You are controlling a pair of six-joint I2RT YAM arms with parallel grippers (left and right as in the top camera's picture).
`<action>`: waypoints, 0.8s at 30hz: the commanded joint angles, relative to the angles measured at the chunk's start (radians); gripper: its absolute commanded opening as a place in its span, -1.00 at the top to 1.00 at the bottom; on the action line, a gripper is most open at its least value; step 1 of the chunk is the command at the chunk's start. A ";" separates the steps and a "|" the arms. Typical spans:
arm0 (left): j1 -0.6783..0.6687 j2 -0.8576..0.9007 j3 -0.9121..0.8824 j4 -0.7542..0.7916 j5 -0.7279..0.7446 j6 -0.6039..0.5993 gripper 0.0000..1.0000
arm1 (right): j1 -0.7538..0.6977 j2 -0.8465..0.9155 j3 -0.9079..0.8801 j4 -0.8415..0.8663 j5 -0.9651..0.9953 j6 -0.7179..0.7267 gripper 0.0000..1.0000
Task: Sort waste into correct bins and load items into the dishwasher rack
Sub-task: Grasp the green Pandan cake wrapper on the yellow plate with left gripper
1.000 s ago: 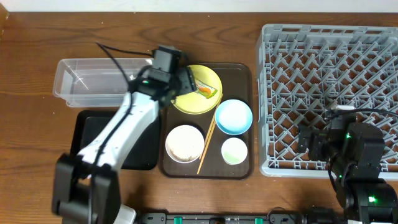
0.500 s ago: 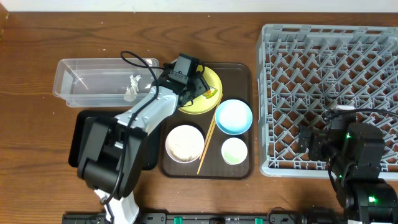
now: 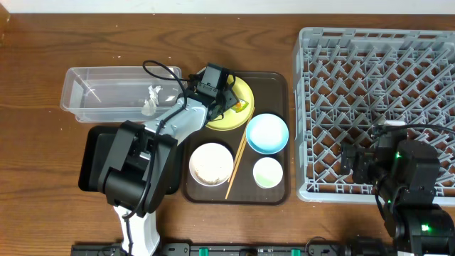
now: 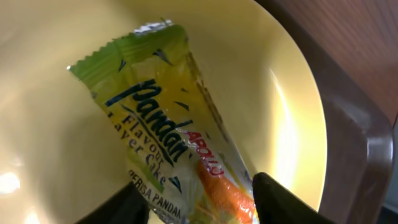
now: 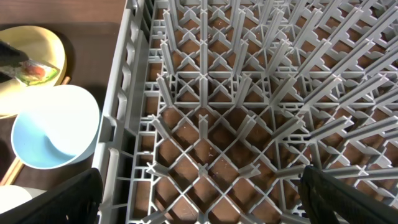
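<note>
My left gripper (image 4: 199, 208) is partly open over the yellow plate (image 4: 273, 87), one finger on each side of the lower end of the green-and-orange snack wrapper (image 4: 161, 124). The wrapper lies flat on the plate and runs up toward the upper left of the wrist frame. I cannot tell whether my fingers touch it. They have not closed on it.

My right gripper (image 5: 199, 196) is spread wide and holds nothing. It hangs over the lower left part of the dishwasher rack (image 3: 370, 71), which fills the right side of the overhead frame.

One wrapper, one yellow plate. On the single brown serving tray (image 3: 281, 85) at centre frame there are also one light blue bowl (image 3: 266, 133), one white bowl (image 3: 211, 163), one pale green cup (image 3: 268, 172) and one pair of chopsticks (image 3: 236, 167), which lies between the white bowl and the cup.

On the desk (image 3: 43, 178), one clear tub (image 3: 106, 96) sits at upper left with one crumpled pale scrap (image 3: 149, 101) inside. One black tray (image 3: 96, 153) lies below it, partly under my left arm.
</note>
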 commanded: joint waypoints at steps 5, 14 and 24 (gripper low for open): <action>-0.001 0.038 0.006 0.010 -0.009 -0.002 0.62 | 0.004 -0.002 0.020 -0.003 -0.004 0.010 -0.98; -0.001 -0.013 0.006 -0.021 -0.008 0.119 0.88 | 0.004 -0.002 0.020 -0.003 -0.004 0.010 -0.98; 0.025 -0.256 0.006 -0.073 -0.018 0.266 0.88 | 0.004 -0.002 0.020 -0.003 -0.004 0.010 -0.99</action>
